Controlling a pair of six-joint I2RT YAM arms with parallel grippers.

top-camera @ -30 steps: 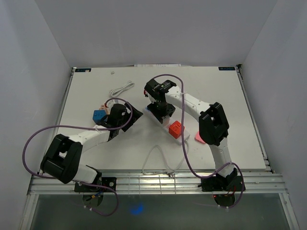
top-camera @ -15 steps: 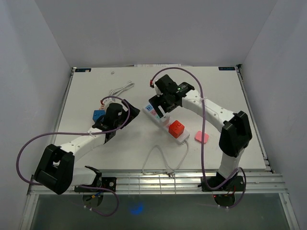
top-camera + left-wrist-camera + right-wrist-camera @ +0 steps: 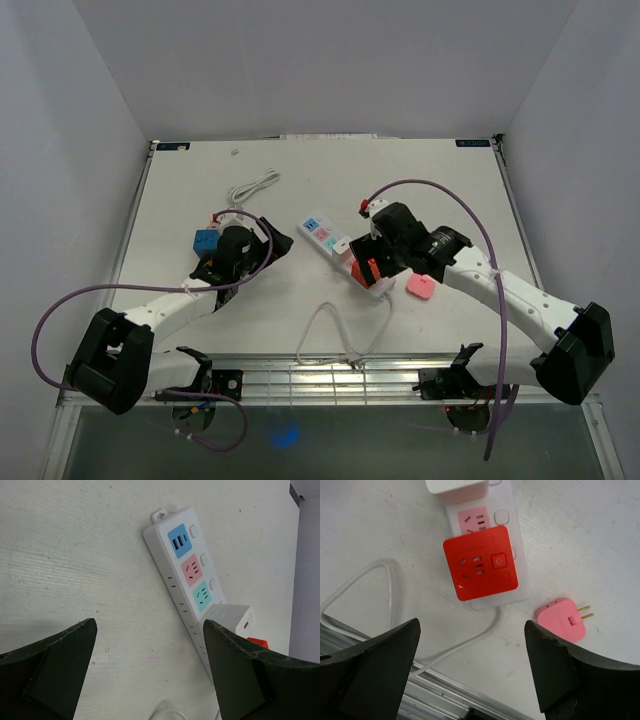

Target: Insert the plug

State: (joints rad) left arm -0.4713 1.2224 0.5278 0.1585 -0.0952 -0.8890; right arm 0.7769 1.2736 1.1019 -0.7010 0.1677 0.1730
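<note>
I see the left end effector (image 3: 149,625) and right end effector (image 3: 471,624) released. A red adapter (image 3: 480,562) occupies the power strip (image 3: 187,570), with a pink plug (image 3: 560,619) loose beside it.

No words or numbers come through anywhere here. The one sign is a small round power mark on the button (image 3: 498,560) of the red adapter (image 3: 480,562). Two dark labels (image 3: 172,146) sit at the table's (image 3: 450,200) far edge, too small to read.

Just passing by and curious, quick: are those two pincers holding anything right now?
Left pincer: open, holding nothing.
Right pincer: open, holding nothing, hovering over the red adapter.
</note>
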